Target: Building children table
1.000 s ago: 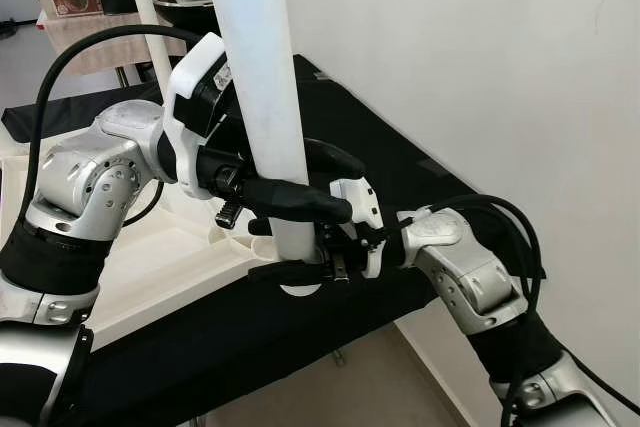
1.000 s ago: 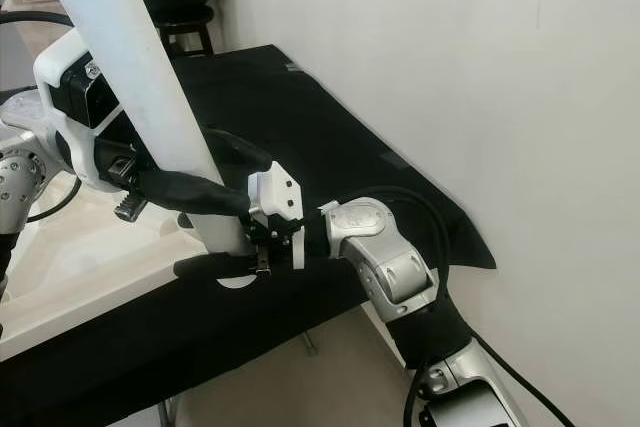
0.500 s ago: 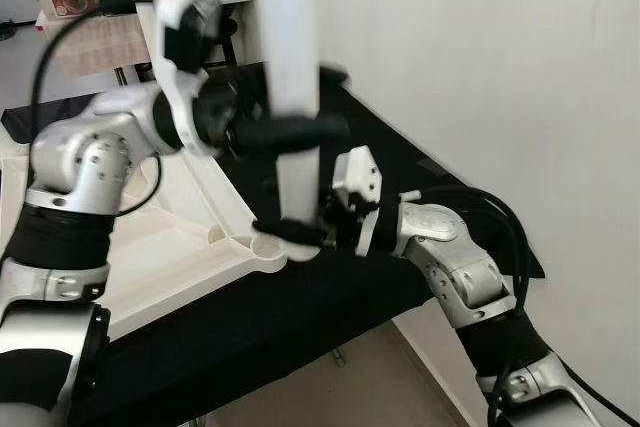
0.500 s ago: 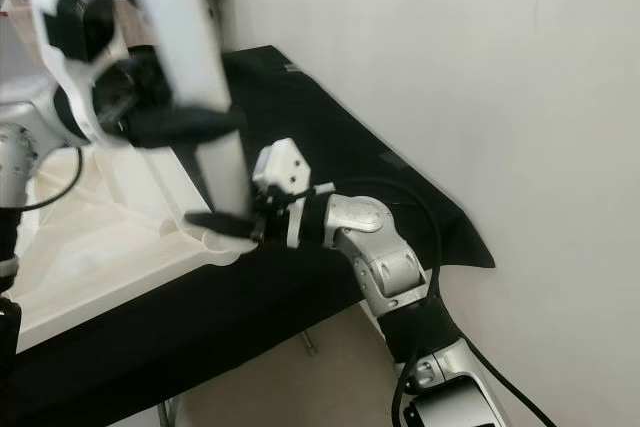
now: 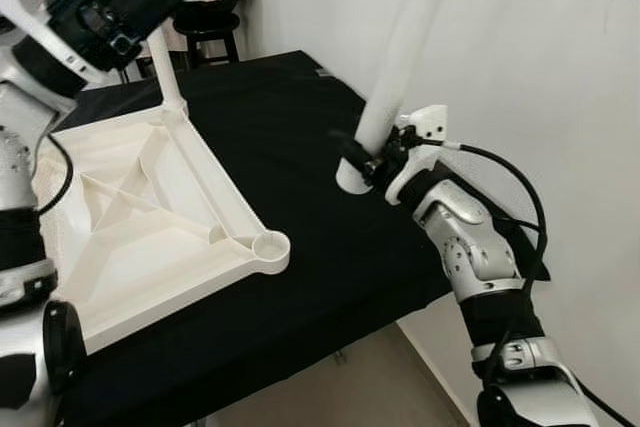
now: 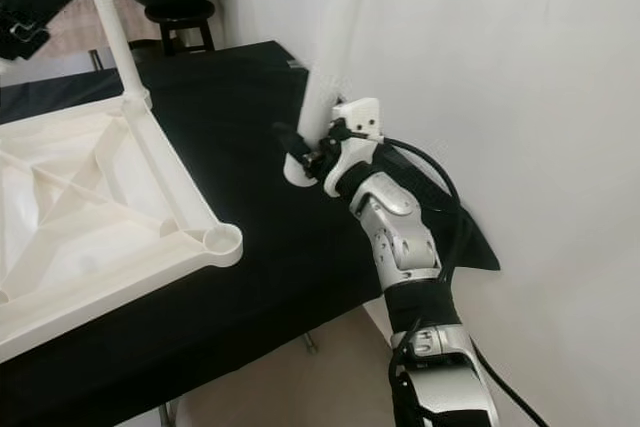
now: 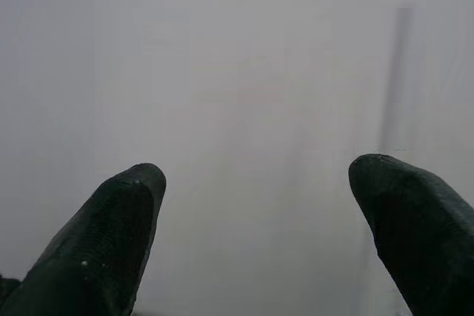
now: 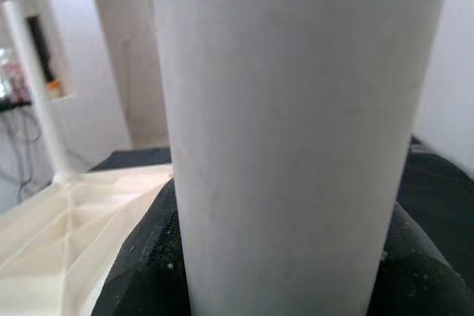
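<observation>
- The right gripper (image 5: pixel 362 159) is clamped on the lower end of a long white cylindrical plastic table leg (image 5: pixel 400 52), held tilted above the black-draped bench (image 5: pixel 280 137).
- The left gripper (image 7: pixel 255 238) is raised, fingers spread, empty.
- Step in hand, likely: carrying the leg; next it needs lining up over the empty round corner socket (image 5: pixel 270 245) of the upturned white plastic tabletop (image 5: pixel 150 207).

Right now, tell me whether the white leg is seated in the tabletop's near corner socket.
No, the right gripper holds the white leg over the black cloth, apart from the socket.
</observation>
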`<state>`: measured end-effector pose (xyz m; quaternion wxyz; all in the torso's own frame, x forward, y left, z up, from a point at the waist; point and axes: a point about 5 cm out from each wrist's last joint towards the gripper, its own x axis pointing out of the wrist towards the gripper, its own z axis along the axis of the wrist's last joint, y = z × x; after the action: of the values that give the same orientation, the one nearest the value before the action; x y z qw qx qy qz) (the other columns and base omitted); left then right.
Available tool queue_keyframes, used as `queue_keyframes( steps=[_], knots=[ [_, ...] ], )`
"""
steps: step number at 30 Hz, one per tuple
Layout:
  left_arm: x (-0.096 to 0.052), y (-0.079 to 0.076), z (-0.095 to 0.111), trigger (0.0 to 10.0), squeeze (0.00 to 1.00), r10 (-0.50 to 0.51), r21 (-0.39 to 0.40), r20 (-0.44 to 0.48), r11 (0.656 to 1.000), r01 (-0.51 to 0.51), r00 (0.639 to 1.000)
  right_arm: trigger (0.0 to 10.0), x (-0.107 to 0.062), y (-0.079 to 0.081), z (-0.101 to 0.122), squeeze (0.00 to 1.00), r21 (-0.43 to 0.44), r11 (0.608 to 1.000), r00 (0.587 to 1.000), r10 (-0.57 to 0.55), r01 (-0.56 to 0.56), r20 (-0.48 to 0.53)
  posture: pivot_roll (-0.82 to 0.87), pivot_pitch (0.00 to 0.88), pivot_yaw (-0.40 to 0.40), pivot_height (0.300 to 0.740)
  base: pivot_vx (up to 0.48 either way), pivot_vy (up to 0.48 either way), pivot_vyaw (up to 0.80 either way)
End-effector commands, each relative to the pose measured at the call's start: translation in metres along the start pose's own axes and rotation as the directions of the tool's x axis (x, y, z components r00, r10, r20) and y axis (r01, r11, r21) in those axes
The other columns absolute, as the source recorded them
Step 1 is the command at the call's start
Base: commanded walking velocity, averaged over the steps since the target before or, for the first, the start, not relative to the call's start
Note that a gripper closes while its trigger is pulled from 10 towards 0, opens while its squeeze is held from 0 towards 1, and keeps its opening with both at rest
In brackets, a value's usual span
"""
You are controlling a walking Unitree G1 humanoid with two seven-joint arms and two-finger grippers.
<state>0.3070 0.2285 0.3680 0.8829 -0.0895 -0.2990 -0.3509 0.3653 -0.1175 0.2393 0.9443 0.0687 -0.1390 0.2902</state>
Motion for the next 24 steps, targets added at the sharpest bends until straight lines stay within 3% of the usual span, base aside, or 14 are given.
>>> queue_keyframes(
  steps=[1, 2, 4, 8, 11, 16, 19, 21, 24],
  knots=[
    [-0.006, 0.001, -0.024, 10.0, 0.85, 0.097, -0.011, -0.099, 0.995, -0.098, 0.990, 10.0, 0.002, 0.001, 0.003, 0.00, 0.013, 1.000, 0.999, -0.017, 0.017, 0.035, 0.08, 0.096, -0.046, 0.740, 0.000, 0.000, 0.00],
    [-0.015, -0.005, -0.045, 10.0, 0.00, 0.138, 0.004, -0.171, 0.990, -0.140, 0.976, 10.0, 0.001, 0.003, 0.002, 0.00, 0.018, 0.999, 0.999, -0.031, 0.030, 0.040, 0.08, 0.096, -0.050, 0.740, 0.000, 0.000, 0.00],
    [-0.030, -0.018, -0.075, 10.0, 0.00, 0.165, -0.015, -0.257, 0.985, -0.175, 0.952, 10.0, -0.001, 0.005, -0.002, 0.00, 0.044, 0.998, 0.998, -0.053, 0.052, 0.040, 0.08, 0.093, -0.052, 0.740, 0.000, 0.000, 0.00],
    [-0.045, -0.032, -0.099, 10.0, 0.00, 0.196, -0.064, -0.304, 0.972, -0.226, 0.932, 10.0, -0.004, 0.005, -0.005, 0.00, 0.054, 0.996, 0.997, -0.073, 0.071, 0.035, 0.08, 0.093, -0.057, 0.740, 0.000, 0.000, 0.00],
    [-0.061, -0.052, -0.122, 10.0, 0.00, 0.242, -0.124, -0.329, 0.947, -0.295, 0.913, 10.0, -0.009, 0.009, -0.007, 0.00, 0.041, 0.997, 0.997, -0.068, 0.066, 0.046, 0.08, 0.089, -0.064, 0.740, 0.000, 0.000, 0.00],
    [-0.066, -0.060, -0.129, 10.0, 0.00, 0.287, -0.158, -0.303, 0.925, -0.345, 0.909, 10.0, -0.011, 0.012, -0.007, 0.00, 0.040, 0.998, 0.997, -0.043, 0.040, 0.063, 0.08, 0.087, -0.071, 0.740, 0.000, 0.000, 0.00],
    [-0.071, -0.069, -0.140, 10.0, 0.00, 0.322, -0.140, -0.331, 0.913, -0.383, 0.887, 10.0, -0.010, 0.018, -0.012, 0.00, 0.022, 1.000, 0.999, 0.000, -0.001, 0.048, 0.09, 0.082, -0.074, 0.740, 0.000, 0.000, 0.00],
    [-0.079, -0.066, -0.151, 10.0, 0.00, 0.367, -0.135, -0.355, 0.890, -0.436, 0.859, 10.0, -0.009, 0.021, -0.013, 0.00, 0.015, 1.000, 0.999, 0.010, -0.010, 0.046, 0.08, 0.080, -0.070, 0.740, 0.000, 0.000, 0.00],
    [-0.088, -0.068, -0.155, 10.0, 0.00, 0.431, -0.070, -0.366, 0.871, -0.486, 0.825, 10.0, -0.008, 0.024, -0.014, 0.00, 0.008, 1.000, 0.999, 0.011, -0.011, 0.040, 0.07, 0.085, -0.064, 0.740, 0.000, 0.000, 0.00]
  ],
)
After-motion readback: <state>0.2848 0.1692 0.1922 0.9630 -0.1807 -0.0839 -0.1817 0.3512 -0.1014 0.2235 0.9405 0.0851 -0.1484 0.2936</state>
